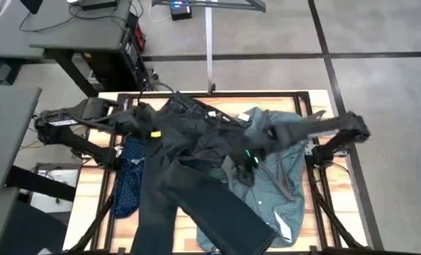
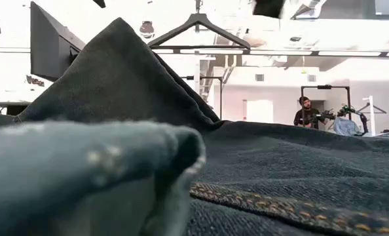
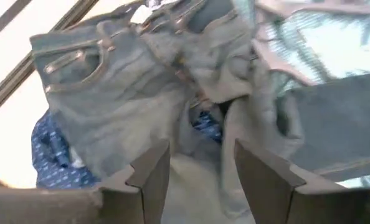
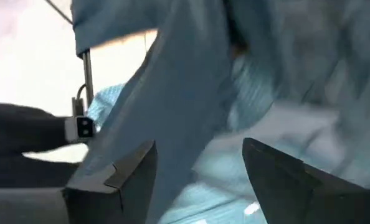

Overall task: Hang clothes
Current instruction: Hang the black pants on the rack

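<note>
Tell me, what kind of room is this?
Probably a robot lab or workshop: a table of clothes between two robot arms, desks with cables nearby, and another robot rig with a person far behind.

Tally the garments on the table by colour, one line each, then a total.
Dark charcoal (jeans): 1
Teal-green (shirt): 1
Navy with white dots (dotted shirt): 1
Total: 3
</note>
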`<control>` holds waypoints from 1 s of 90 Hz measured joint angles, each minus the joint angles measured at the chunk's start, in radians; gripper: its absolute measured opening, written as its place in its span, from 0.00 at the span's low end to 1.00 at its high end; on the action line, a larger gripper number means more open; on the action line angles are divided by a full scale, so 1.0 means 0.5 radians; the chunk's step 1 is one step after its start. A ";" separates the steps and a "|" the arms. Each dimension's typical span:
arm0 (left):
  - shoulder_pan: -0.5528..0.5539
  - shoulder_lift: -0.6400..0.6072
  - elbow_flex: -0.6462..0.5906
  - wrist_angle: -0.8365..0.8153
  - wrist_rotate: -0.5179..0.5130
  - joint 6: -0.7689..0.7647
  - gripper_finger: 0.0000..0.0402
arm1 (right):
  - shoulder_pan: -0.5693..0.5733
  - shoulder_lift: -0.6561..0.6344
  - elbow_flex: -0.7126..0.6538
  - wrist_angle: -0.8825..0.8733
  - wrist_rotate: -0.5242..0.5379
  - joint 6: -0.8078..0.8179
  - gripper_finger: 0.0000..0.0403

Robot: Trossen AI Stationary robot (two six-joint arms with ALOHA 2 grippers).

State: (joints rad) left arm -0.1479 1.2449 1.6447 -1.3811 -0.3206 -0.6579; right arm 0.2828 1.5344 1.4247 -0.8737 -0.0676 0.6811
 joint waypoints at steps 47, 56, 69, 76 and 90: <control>-0.377 0.151 -0.002 0.106 0.001 0.004 0.40 | 0.661 0.336 -0.911 1.182 0.279 1.349 0.55; -0.387 0.151 -0.002 0.107 -0.003 -0.034 0.40 | 0.691 0.421 -0.903 1.270 0.275 1.347 0.55; -0.389 0.151 -0.002 0.110 -0.002 -0.051 0.40 | 0.704 0.500 -0.906 1.258 0.244 1.346 0.55; -0.388 0.151 -0.002 0.109 -0.003 -0.049 0.40 | 0.707 0.506 -0.906 1.253 0.237 1.345 0.55; -0.388 0.151 -0.002 0.108 -0.003 -0.050 0.40 | 0.705 0.520 -0.904 1.238 0.227 1.303 0.54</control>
State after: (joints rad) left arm -0.3420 1.3205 1.6440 -1.3272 -0.3222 -0.6831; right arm 0.6352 1.7943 0.9727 -0.2546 0.0460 1.3325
